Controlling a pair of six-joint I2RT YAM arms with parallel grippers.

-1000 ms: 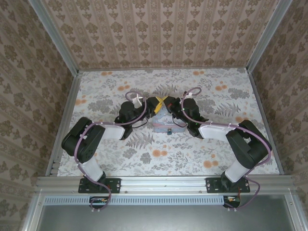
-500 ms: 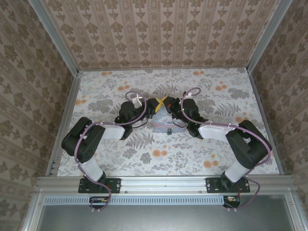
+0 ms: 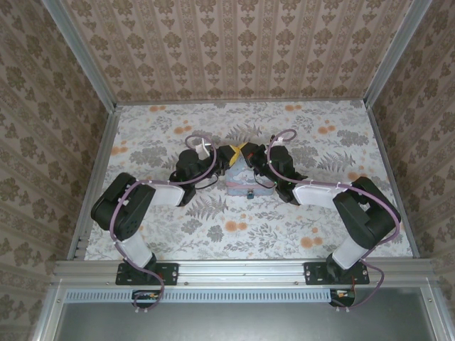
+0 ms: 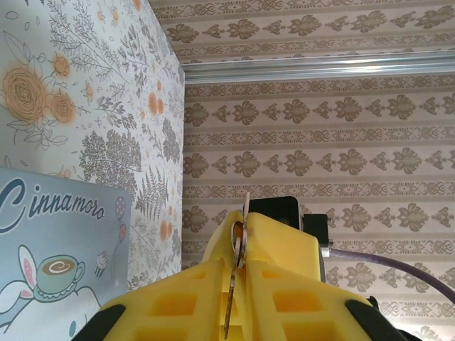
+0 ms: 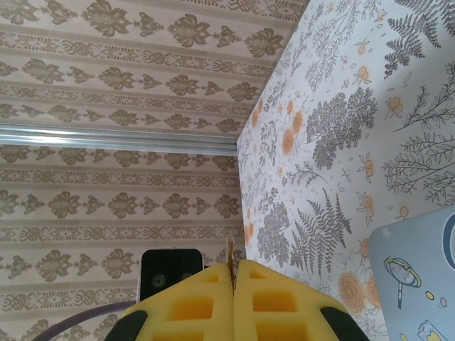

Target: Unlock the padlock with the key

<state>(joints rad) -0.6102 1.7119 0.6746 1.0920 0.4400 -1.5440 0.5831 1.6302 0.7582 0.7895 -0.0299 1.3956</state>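
The padlock (image 3: 250, 193) is too small for detail; the tin (image 4: 57, 241) is cropped.

top external | left gripper (image 3: 232, 154) and right gripper (image 3: 251, 151) are meeting tip to tip above the far edge of the pale blue tin (image 3: 245, 182) | padlock (image 3: 250, 193) is sitting at the tin's near edge | tin is lying mid-way on the floral table (image 3: 320, 220)

— Anything legible?
— Just "Cinnamoro", in dark script on the pale blue tin (image 4: 57, 241), left of the left gripper (image 4: 240, 231).
— Whole word?
— Perhaps not; it seems to stop at the tin's edge.
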